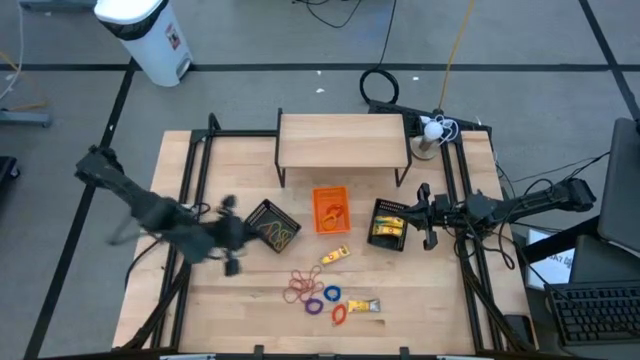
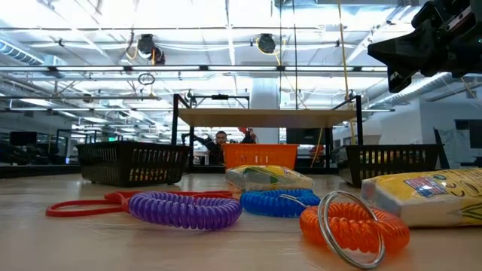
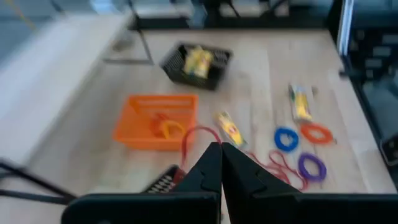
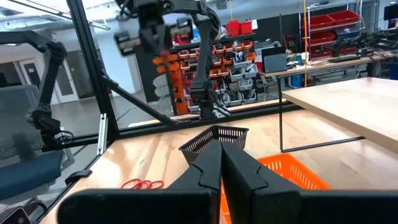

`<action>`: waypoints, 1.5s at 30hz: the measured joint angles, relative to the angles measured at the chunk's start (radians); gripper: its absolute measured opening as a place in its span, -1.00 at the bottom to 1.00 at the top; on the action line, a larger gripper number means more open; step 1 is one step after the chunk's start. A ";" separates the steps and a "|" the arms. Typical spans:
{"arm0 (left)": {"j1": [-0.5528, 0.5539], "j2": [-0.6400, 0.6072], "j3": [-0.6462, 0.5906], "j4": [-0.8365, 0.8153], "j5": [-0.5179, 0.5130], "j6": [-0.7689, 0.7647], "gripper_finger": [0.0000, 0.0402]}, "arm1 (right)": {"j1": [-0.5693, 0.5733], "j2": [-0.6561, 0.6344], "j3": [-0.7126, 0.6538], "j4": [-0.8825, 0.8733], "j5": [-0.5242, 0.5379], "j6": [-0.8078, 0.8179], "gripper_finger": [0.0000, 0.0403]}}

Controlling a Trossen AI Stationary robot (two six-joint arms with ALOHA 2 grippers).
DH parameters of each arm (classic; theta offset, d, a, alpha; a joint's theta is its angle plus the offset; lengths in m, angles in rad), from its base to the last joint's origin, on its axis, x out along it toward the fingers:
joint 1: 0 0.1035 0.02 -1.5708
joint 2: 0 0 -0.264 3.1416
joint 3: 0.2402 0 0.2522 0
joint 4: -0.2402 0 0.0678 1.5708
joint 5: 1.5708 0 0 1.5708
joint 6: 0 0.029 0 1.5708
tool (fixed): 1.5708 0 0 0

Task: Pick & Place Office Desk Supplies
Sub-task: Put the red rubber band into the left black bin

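— Supplies first: where do they lie?

— Loose on the wooden surface (image 1: 200,300), toward its front edge. Red-brown rubber bands (image 1: 300,288), a purple ring (image 1: 314,306), a blue ring (image 1: 331,293) and an orange ring (image 1: 339,314) are close together, with one yellow packet (image 1: 365,306) just beside the orange ring and another yellow packet (image 1: 335,256) a little behind them.

— And the left gripper (image 1: 231,266)?

— It hangs left of the group, just beside the left mesh tray (image 1: 273,226). Its jaws are pressed together and hold a red rubber band; the other supplies are apart from them, further toward the middle.

— The right gripper (image 1: 424,215)?

— It is at the right mesh tray (image 1: 388,224), which has yellow packets inside. Its jaws are together too, empty. The orange tray (image 1: 331,209) stands between both mesh trays.
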 joint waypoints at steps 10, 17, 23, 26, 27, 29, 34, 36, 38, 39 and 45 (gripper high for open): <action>-0.159 -0.343 -0.145 -0.079 -0.308 -0.045 -1.00 | 0.000 0.000 0.000 0.000 0.000 0.000 -1.00; -0.152 -0.644 -0.487 0.240 -0.266 0.081 -1.00 | 0.000 0.000 0.000 0.000 0.001 -0.008 -1.00; -0.089 -0.800 -0.770 0.753 0.079 0.453 -1.00 | 0.000 0.005 0.000 0.020 0.002 -0.008 -1.00; -0.073 -0.865 -0.817 0.754 0.036 0.489 -1.00 | 0.000 0.010 0.000 0.028 0.002 -0.002 -1.00; -0.070 -0.889 -0.827 0.749 0.002 0.495 -1.00 | 0.000 0.013 0.000 0.029 0.001 0.004 -1.00; -0.066 -0.942 -0.839 0.724 -0.054 0.501 -1.00 | 0.000 0.020 0.000 0.028 0.000 0.011 -1.00; -0.066 -1.033 -0.838 0.639 -0.089 0.489 -1.00 | 0.000 0.039 0.000 0.028 0.000 0.009 -1.00; -0.066 -1.033 -0.839 0.615 -0.113 0.489 -1.00 | 0.000 0.045 0.000 0.029 0.000 0.004 -1.00; -0.064 -1.034 -0.838 0.632 -0.118 0.480 -1.00 | 0.000 0.049 0.000 0.030 0.001 0.002 -1.00; -0.062 -1.034 -0.838 0.643 -0.123 0.469 -1.00 | 0.000 0.050 0.000 0.031 0.001 0.001 -1.00; -0.039 -0.998 -0.837 0.832 -0.124 0.462 -1.00 | 0.000 0.051 0.000 0.061 0.001 -0.008 -1.00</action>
